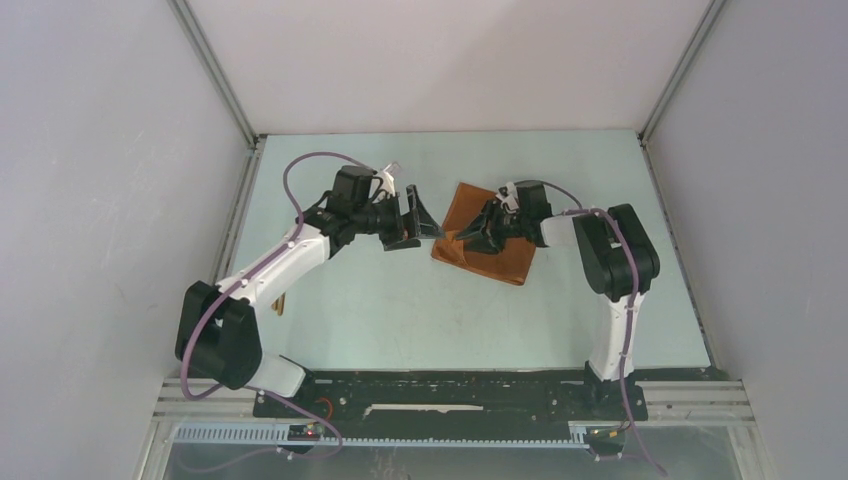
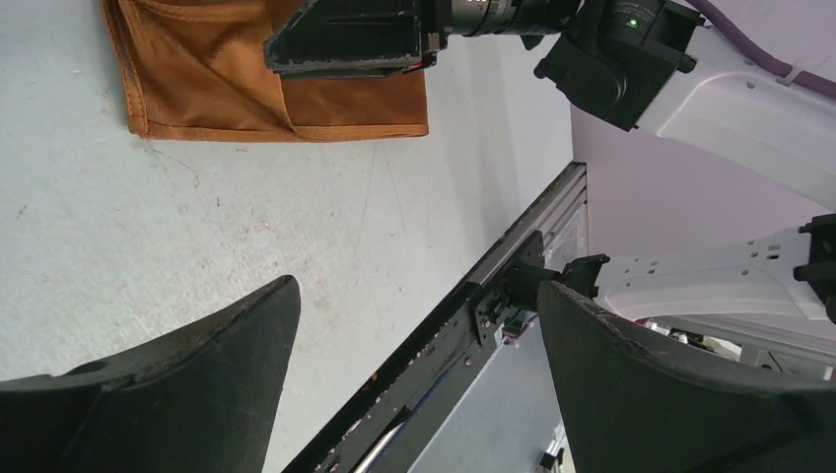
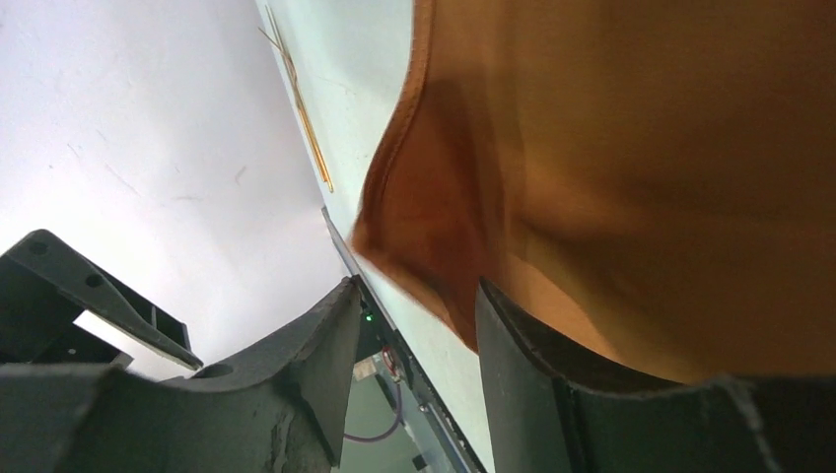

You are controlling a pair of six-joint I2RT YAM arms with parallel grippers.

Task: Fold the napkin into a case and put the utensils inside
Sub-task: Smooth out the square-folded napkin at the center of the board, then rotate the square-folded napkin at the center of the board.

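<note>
Right of centre on the table (image 1: pixel 420 320), the folded napkin (image 1: pixel 500 266) lies under the right gripper (image 1: pixel 476 233), whose jaws straddle a lifted edge; whether they clamp it I cannot tell. Just left, the left gripper (image 1: pixel 420 218) holds its jaws wide apart, empty.

The rust-orange napkin (image 3: pixel 611 148) fills the upper right. One folded edge droops into the gap between the two dark fingers (image 3: pixel 306 365). Thin wooden utensils (image 3: pixel 301 108) lie far off on the pale surface (image 3: pixel 345 59).

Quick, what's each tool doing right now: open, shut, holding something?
Left tool: wide open, holding nothing.
Right tool: jaws part open around the lifted edge of the napkin, not clamped on it.
</note>
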